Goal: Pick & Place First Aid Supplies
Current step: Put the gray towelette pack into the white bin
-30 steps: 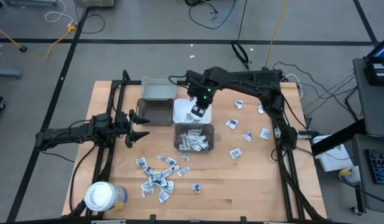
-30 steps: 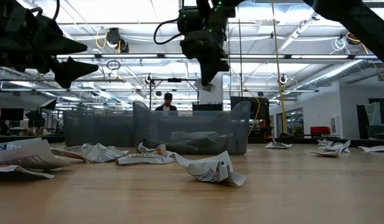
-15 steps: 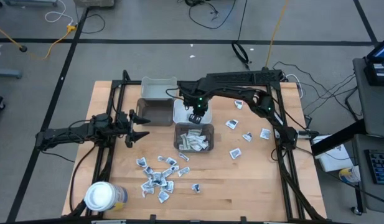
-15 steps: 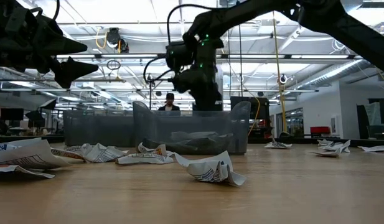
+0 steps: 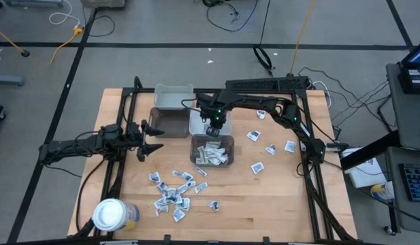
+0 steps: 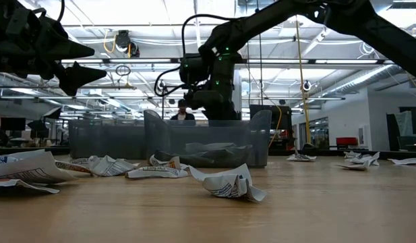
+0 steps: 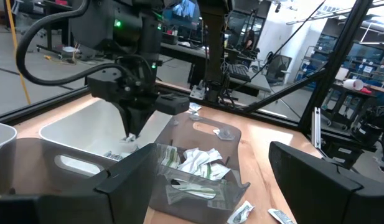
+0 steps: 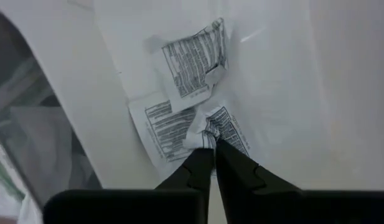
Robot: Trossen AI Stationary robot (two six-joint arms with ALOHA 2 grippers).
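Three printed packets show in the right wrist view inside the white bin [image 8: 316, 93]: two lie loose [image 8: 195, 59], the other [image 8: 179, 127] is pinched at a crumpled corner by the right gripper [image 8: 211, 152], whose fingers sit almost together on the paper. Seen from above, that gripper [image 5: 212, 127] is low over the white bin [image 5: 196, 120], beside the clear bin [image 5: 212, 150] of sorted packets. Judgement: release step. Open fully, let the paper drop flat, lift straight up so the corner does not cling. Left gripper [image 5: 146, 137] waits spread wide and empty at the table's left. More packets [image 5: 170, 192] lie scattered near the front edge.
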